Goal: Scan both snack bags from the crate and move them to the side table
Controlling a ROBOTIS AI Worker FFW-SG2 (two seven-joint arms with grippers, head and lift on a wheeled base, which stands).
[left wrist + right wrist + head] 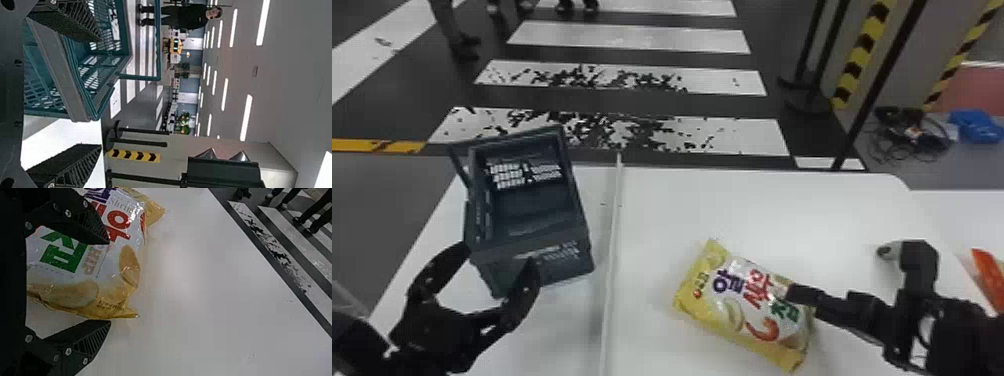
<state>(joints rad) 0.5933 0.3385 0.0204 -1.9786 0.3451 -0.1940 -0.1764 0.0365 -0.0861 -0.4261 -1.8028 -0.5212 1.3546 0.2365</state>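
The snack bag (732, 312) lies mostly left of the nearer, open right gripper (837, 271). The bag's long axis runs far left to near right.

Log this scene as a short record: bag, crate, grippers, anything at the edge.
snack bag: yellow-and-white bag, lying flat on the white table, right of the pale strip
crate: dark blue-green crate, left of that strip
left gripper: the left gripper at the crate's near side, fingers open
right gripper: the right gripper at the bag's right end, fingers open, one overlapping the bag in view
contact: cannot tell for either gripper
right edge: orange item, cut off, kind unclear
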